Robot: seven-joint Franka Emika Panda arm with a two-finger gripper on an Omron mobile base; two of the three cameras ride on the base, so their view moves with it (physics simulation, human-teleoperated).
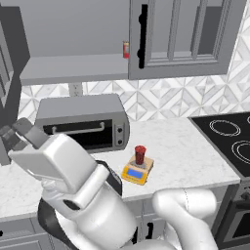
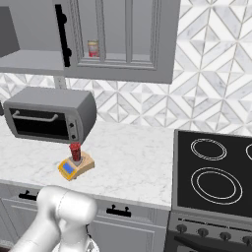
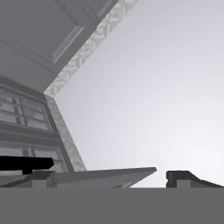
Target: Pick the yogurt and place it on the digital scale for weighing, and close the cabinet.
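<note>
Yogurt [image 1: 140, 155] sits upright on the digital scale [image 1: 137, 171] on the counter [image 1: 185, 146], so weighing's done; the cabinet [image 1: 183, 36] door hangs open, closing remains; jaws spread apart, holding nothing.

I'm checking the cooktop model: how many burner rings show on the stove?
3, partly cropped: in the right base view, a small ring at the back, a larger one nearer, and a sliver at the right edge; others may be off-frame.
</note>
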